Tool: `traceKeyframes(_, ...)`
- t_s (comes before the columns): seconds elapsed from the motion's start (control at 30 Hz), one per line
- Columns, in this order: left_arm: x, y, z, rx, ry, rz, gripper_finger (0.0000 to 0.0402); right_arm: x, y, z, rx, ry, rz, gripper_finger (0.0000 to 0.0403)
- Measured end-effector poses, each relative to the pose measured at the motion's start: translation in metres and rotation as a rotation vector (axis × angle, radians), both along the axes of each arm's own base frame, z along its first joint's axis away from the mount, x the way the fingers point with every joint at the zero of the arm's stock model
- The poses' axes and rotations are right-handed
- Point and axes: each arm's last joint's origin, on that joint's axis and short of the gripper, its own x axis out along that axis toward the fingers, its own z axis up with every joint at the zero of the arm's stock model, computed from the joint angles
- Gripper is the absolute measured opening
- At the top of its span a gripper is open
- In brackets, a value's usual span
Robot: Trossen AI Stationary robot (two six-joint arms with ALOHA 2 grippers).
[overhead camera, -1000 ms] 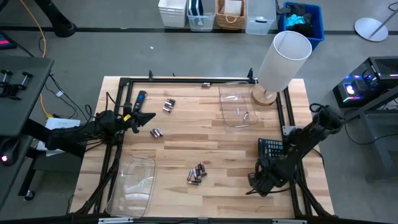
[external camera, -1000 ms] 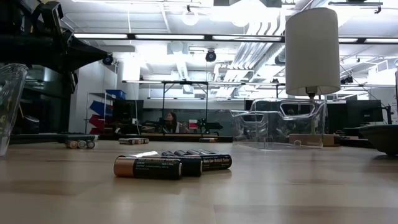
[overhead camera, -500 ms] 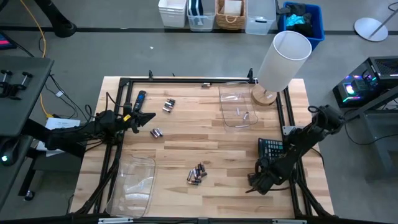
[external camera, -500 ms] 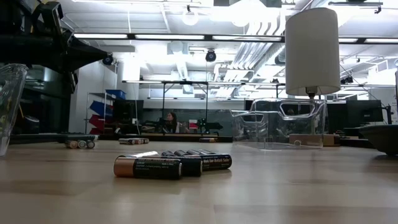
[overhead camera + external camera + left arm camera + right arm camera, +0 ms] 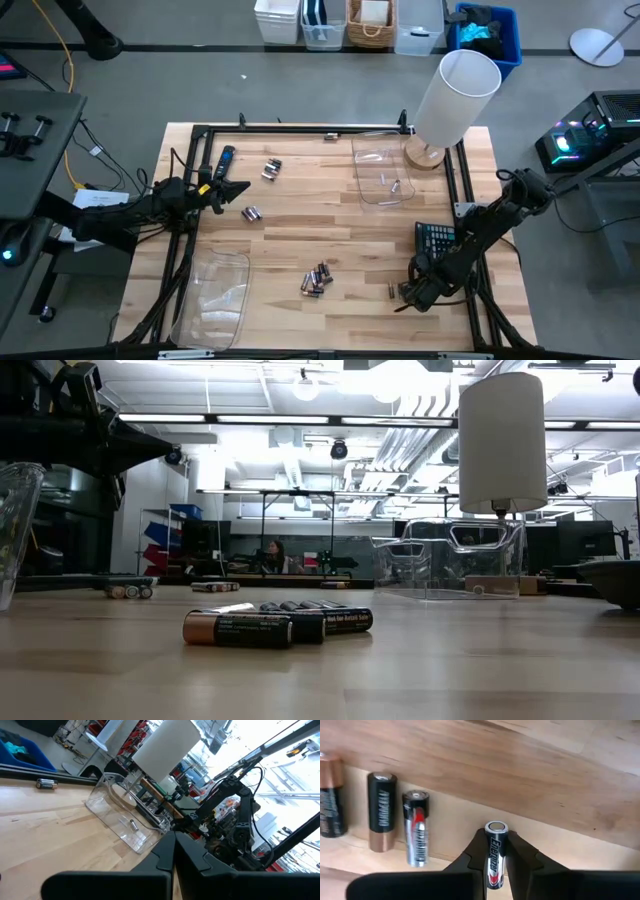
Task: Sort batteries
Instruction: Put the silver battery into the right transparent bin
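Observation:
Small batteries lie in groups on the wooden table: one cluster at the near middle, a group of three and another group toward the left, and a single one at the far edge. The low view shows the near cluster lying on its side. My right gripper is low over the table's near right part, shut on a silver battery. Beside it in the right wrist view lie three more batteries. My left gripper hovers shut over the table's left side, its fingers together. My right gripper pinches the silver battery between its two fingers, one on each long side. The battery lies along the fingers, and its flat metal end sticks out past their tips. I cannot tell whether it rests on the table or is lifted.
A clear bin at the far right holds one battery. Another clear bin stands at the near left. A white lamp stands at the far right corner, a calculator near the right edge, and a remote at the far left.
My right gripper has shifted slightly toward the table's right edge. A battery now shows at its fingertips in the high view where none showed before. The other batteries have stayed where they were.

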Motion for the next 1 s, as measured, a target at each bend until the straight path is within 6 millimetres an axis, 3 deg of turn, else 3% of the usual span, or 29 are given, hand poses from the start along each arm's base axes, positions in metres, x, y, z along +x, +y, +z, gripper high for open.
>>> traceKeyframes(0.17,0.000,0.000,0.000,0.000,0.000,0.000,0.0000,0.007,-0.010,0.050,-0.087,-0.142,-0.005,0.0033)
traceKeyframes(0.37,0.000,0.000,0.000,0.000,0.001,0.000,0.0000,0.015,-0.066,0.093,-0.471,-0.517,-0.145,0.0033)
traceKeyframes(0.47,0.000,0.000,0.000,0.000,0.000,0.000,0.0000,0.020,-0.102,0.101,-0.677,-0.587,-0.198,0.0033)
traceKeyframes(0.57,0.000,0.000,0.000,0.000,0.000,0.000,0.0000,0.027,-0.136,0.106,-0.816,-0.552,-0.214,0.0033)
traceKeyframes(0.7,0.000,0.000,0.000,0.000,0.000,0.000,0.0000,0.041,-0.170,0.109,-0.838,-0.490,-0.142,0.0040)
traceKeyframes(0.87,0.000,0.000,0.000,0.000,0.001,0.000,0.0000,0.050,-0.201,0.110,-0.785,-0.466,-0.079,0.0123)
traceKeyframes(1.0,0.000,0.000,0.000,0.000,0.000,0.000,0.0000,0.048,-0.211,0.108,-0.691,-0.441,-0.037,0.0187)
